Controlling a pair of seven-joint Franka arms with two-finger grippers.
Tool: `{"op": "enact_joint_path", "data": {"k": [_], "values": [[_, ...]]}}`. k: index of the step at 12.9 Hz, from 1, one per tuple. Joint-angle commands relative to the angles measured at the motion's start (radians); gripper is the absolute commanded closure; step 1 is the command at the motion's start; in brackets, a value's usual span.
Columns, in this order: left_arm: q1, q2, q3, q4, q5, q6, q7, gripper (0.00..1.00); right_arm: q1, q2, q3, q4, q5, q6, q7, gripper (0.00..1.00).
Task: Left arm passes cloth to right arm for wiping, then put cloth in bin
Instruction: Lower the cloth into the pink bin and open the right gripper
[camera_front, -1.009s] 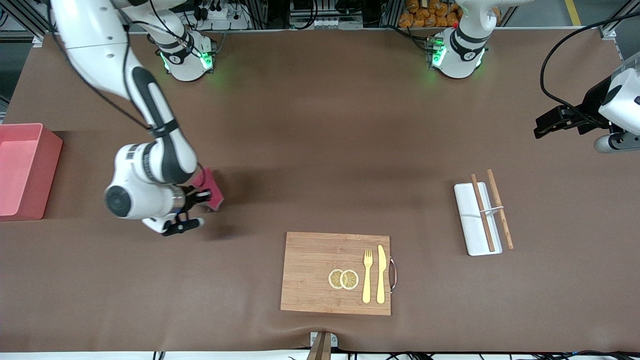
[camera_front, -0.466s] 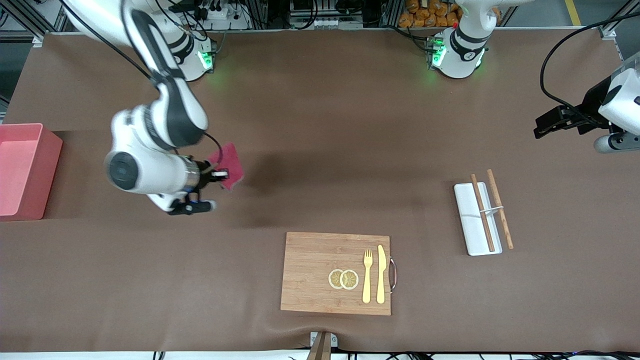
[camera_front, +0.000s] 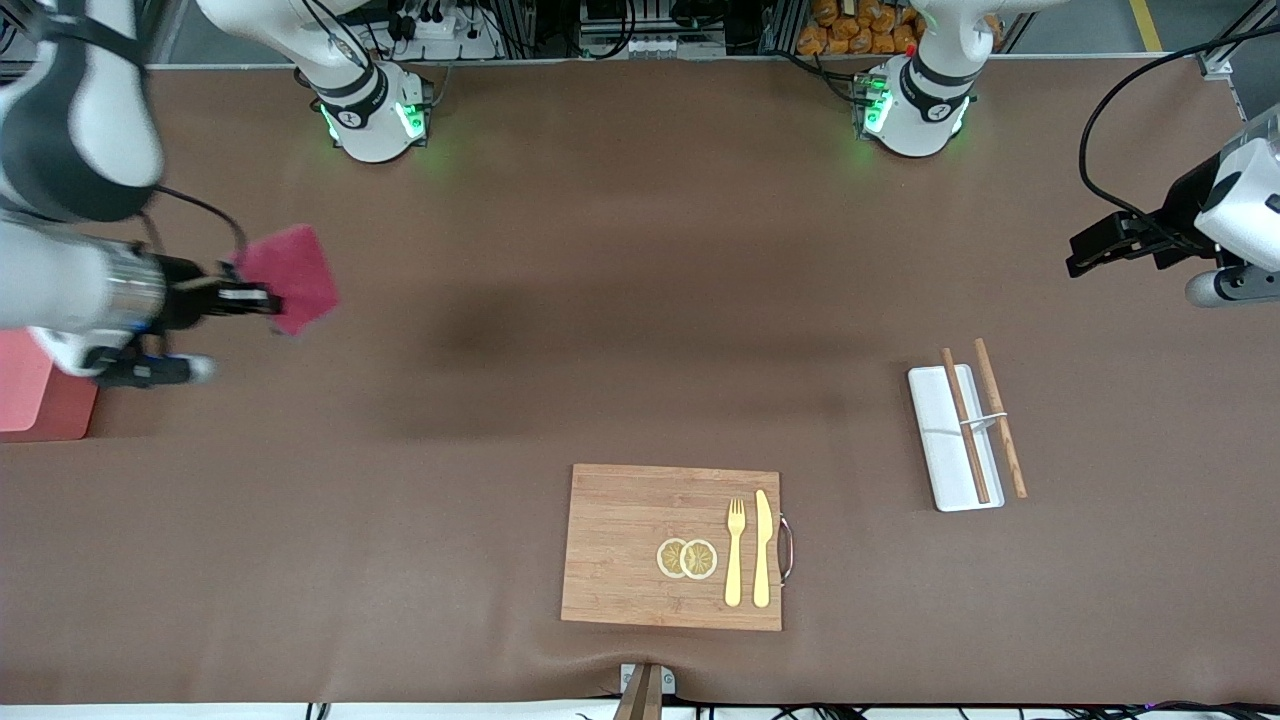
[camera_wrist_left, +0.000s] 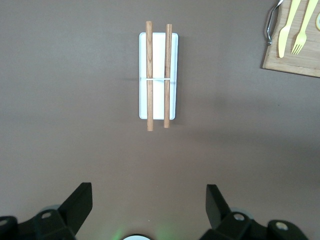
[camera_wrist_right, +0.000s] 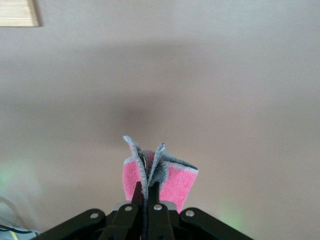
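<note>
My right gripper (camera_front: 258, 297) is shut on the dark pink cloth (camera_front: 292, 274) and holds it in the air over the brown table, close to the bin. In the right wrist view the cloth (camera_wrist_right: 176, 181) is pinched at a folded edge between the shut fingertips (camera_wrist_right: 145, 189). The salmon-pink bin (camera_front: 30, 398) stands at the right arm's end of the table, mostly hidden under my right arm. My left gripper (camera_front: 1092, 250) waits open and empty over the left arm's end of the table; its spread fingers (camera_wrist_left: 80, 202) show in the left wrist view.
A wooden board (camera_front: 625, 530) with two lemon slices (camera_front: 687, 558), a yellow fork (camera_front: 735, 550) and a knife (camera_front: 762, 548) lies near the front camera. A flat white tray (camera_front: 945, 445) with two wooden chopsticks (camera_front: 965, 425) lies toward the left arm's end, also in the left wrist view (camera_wrist_left: 158, 60).
My right arm has risen and carried the cloth toward the right arm's end of the table, now covering most of the bin. The left arm has not moved.
</note>
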Motion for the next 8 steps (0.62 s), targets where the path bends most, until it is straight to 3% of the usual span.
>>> {"op": "enact_joint_path", "data": {"k": [1,4,8], "values": [[-0.007,-0.014,-0.003,-0.018,0.027,0.008,-0.006,0.0,-0.041,0.021,-0.088,0.083,-0.047,-0.054,-0.071,1.0],[-0.009,-0.014,-0.003,-0.019,0.027,0.008,-0.006,0.0,-0.147,0.035,-0.102,0.11,-0.169,-0.066,-0.204,1.0],[-0.007,-0.016,-0.003,-0.015,0.027,0.008,-0.006,0.0,-0.341,0.154,-0.102,0.164,-0.202,0.016,-0.464,1.0]]}}
